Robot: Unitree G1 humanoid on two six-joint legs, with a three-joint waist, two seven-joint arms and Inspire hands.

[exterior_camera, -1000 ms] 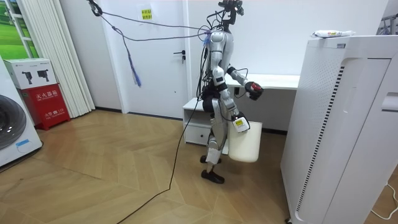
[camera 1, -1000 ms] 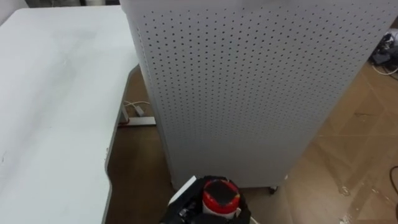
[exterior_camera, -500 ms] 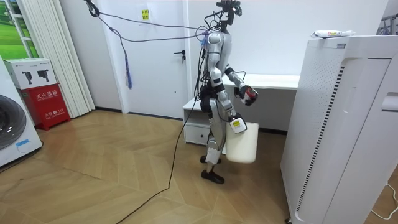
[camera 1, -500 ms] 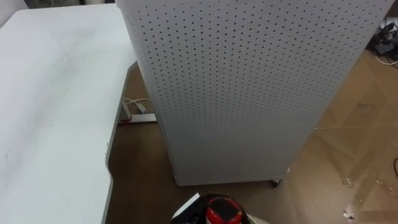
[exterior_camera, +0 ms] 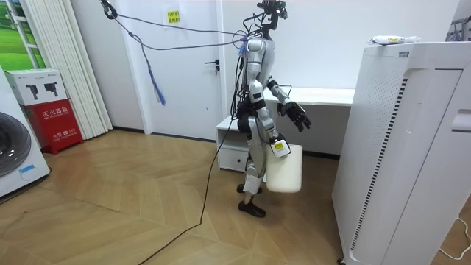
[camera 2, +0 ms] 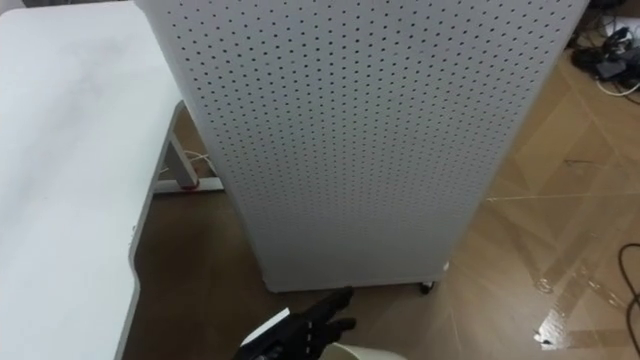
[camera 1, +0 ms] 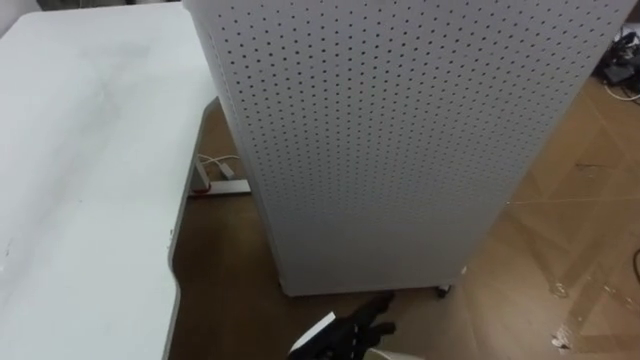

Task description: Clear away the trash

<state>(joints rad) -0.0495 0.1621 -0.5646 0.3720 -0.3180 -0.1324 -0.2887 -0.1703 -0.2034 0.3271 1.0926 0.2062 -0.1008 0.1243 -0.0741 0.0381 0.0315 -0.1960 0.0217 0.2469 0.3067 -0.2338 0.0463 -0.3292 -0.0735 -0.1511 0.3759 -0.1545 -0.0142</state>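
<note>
A humanoid robot stands on the wooden floor point(camera 1: 570, 250) beside a white worktop point(camera 1: 80, 180), facing a tall white perforated cabinet point(camera 1: 400, 150) that rises at the room view's right. Its left hand point(camera 1: 350, 333) is raised in front of its body at about waist height, dark fingers point(camera 1: 377, 327) spread wide and holding nothing. Seen from the head camera, that hand sits at the bottom edge of the frame, just above the pale rim of a white bin point(exterior_camera: 285, 171). The bin hangs clear of the floor, close against the robot's leg, from the lowered right hand point(exterior_camera: 279, 146), which is closed on the bin's top edge. Where the garbage itself lies cannot be told. The open left hand is directly over the bin's mouth, and the inside of the bin is hidden from every camera. The worktop runs along the robot's left, its surface bare and white, and a white power strip point(camera 1: 225, 196) with its cord lies on the floor under the worktop's far edge, next to the cabinet's foot. In the room view a white drawer unit point(exterior_camera: 234, 146) stands behind the robot and a closed door point(exterior_camera: 199, 66) is set in the wall beyond.
</note>
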